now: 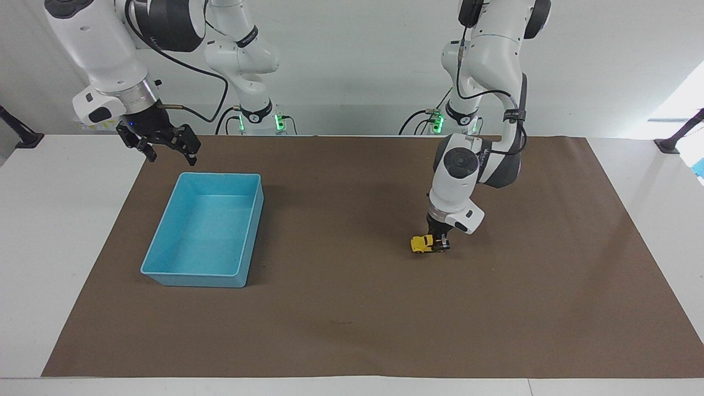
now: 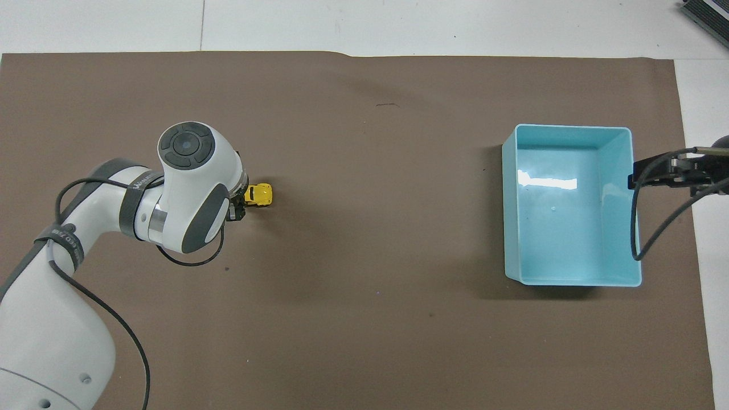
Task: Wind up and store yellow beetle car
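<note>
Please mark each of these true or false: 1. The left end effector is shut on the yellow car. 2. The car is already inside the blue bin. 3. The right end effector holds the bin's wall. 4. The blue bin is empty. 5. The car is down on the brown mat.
1. True: the left end effector is shut on the yellow beetle car.
2. False: the car sits on the brown mat, well apart from the blue bin.
3. False: the right end effector is open, in the air near the bin, touching nothing.
4. True.
5. True.
</note>
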Motion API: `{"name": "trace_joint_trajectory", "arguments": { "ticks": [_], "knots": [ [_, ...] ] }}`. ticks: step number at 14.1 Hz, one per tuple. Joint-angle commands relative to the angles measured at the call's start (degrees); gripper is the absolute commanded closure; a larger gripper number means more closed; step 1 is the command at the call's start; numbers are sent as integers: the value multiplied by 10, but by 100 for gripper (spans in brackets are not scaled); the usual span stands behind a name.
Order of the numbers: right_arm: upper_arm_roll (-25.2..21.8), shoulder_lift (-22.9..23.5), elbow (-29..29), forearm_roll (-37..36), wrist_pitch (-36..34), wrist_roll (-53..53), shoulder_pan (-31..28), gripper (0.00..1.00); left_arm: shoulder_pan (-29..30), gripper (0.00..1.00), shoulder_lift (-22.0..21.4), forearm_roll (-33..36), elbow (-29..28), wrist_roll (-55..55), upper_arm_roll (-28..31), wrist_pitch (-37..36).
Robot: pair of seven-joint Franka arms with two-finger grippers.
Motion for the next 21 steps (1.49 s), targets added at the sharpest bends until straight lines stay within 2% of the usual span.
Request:
{"name": "trace_joint_trajectory", "arguments": {
  "ticks": [1, 5, 6, 7, 8, 11, 21],
  "knots": [
    [6, -6, -1, 1, -6, 7, -4, 0, 21, 100, 19, 37, -21, 4, 5, 58],
    [5, -6, -1, 1, -6, 7, -4, 0, 29, 100, 18, 45, -23, 10, 5, 59],
    [6, -6, -1, 1, -6, 7, -4, 0, 29, 82, 18, 45, -22, 9, 5, 58],
    [5, -6, -1, 1, -6, 7, -4, 0, 29, 13, 19, 45, -16, 6, 5, 53],
    [5, -6, -1, 1, -6, 7, -4, 0, 29, 0, 14, 45, -11, 5, 5, 50],
    [5, -6, -1, 1, -6, 7, -4, 0, 38, 0, -5, 45, 23, 7, 5, 5],
    [5, -6, -1, 1, -6, 7, -4, 0, 30, 0, -18, 41, 34, -2, 1, 2]
  ]
}}
